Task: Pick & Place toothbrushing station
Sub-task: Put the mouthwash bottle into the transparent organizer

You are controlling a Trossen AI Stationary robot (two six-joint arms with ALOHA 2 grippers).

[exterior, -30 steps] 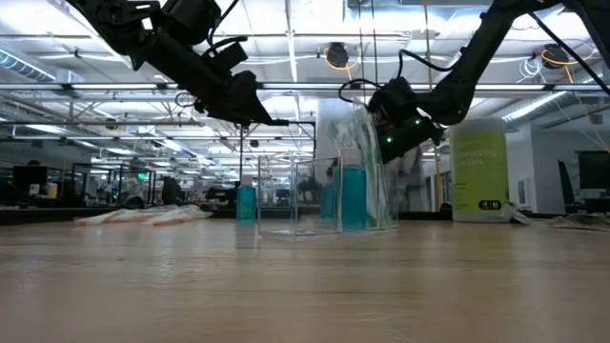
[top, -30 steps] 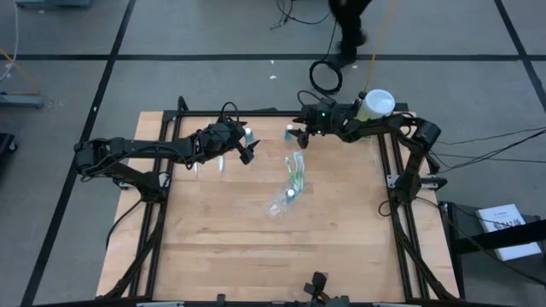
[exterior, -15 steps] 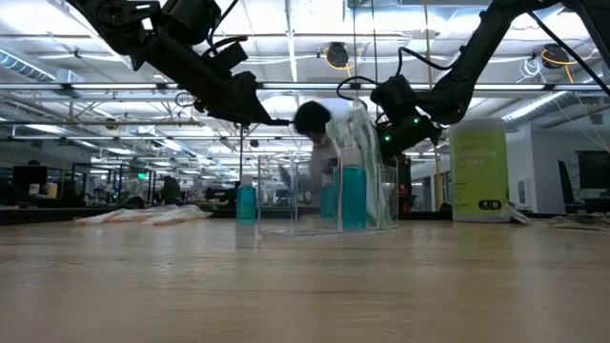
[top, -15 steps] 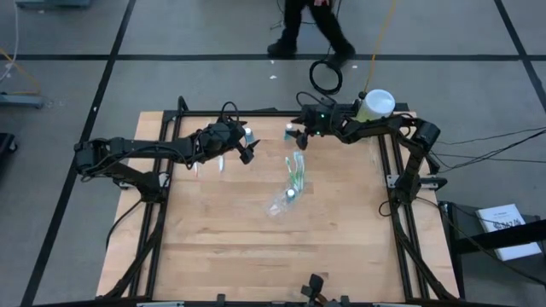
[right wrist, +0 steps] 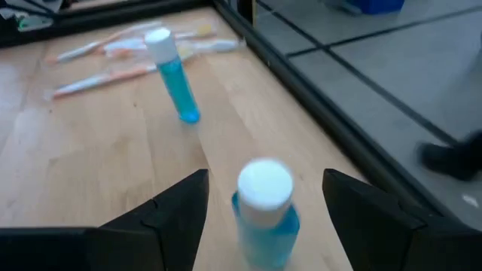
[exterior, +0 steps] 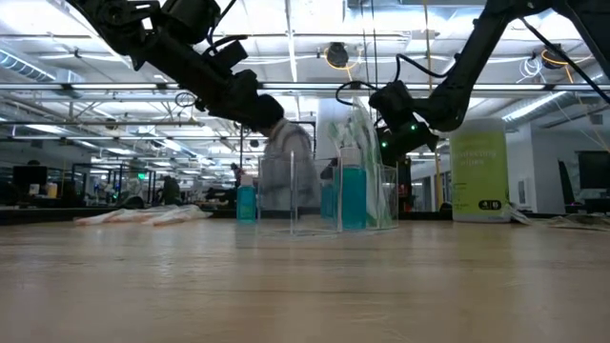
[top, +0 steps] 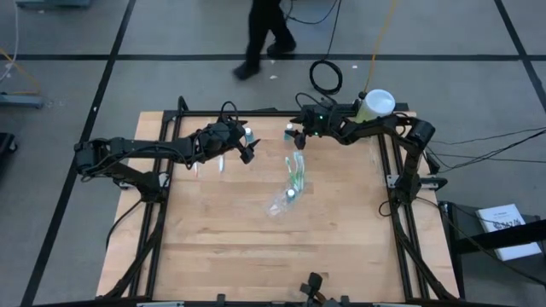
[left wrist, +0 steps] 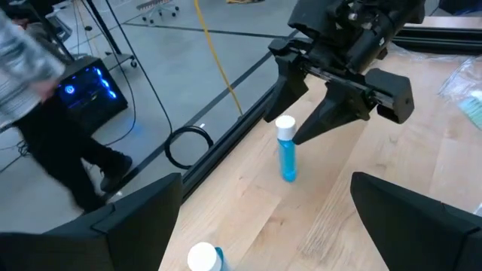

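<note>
Now pick step judged underway: right gripper poised with fingers apart around blue white-capped tube, upper centre of high view. Next, closure needed. Left gripper apart, waiting upper left near second tube. Clear holder mid-frame.

The near half of the bare wooden table lies free; the far strip is crowded by a clear plastic holder (mid-table) and two upright blue white-capped tubes.
</note>
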